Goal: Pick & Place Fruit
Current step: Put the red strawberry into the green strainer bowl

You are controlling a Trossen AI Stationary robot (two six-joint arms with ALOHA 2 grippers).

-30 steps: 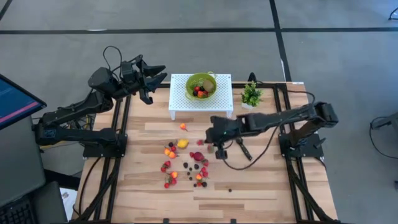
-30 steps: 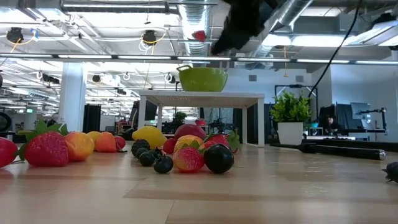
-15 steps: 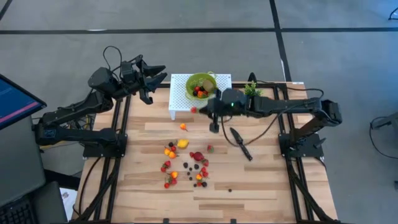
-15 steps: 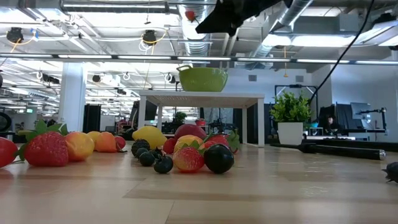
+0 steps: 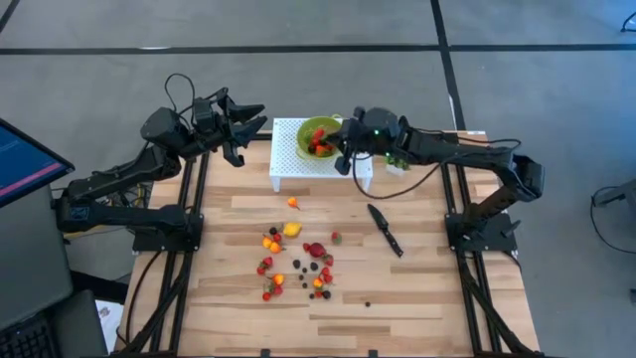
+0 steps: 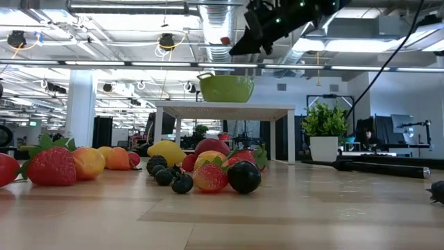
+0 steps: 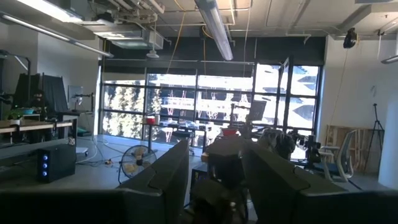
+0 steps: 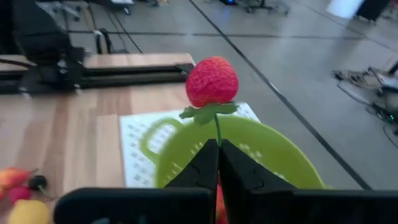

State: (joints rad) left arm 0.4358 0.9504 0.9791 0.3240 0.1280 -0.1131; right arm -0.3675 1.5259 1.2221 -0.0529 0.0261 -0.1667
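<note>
The bowl [image 5: 320, 136] is bright green. It sits on a white stand [image 5: 286, 157] with lots of tiny dots. The strawberry [image 8: 212, 81] is red with green leaves and a thin green stem. The table [image 5: 427, 288] is light brown wood with stripes. The little fruits [image 5: 294, 255] on it are red, orange, yellow and dark purple. The knife [image 5: 385, 229] is black. The plant [image 5: 401, 151] is green in a white pot. The arms are black.
</note>
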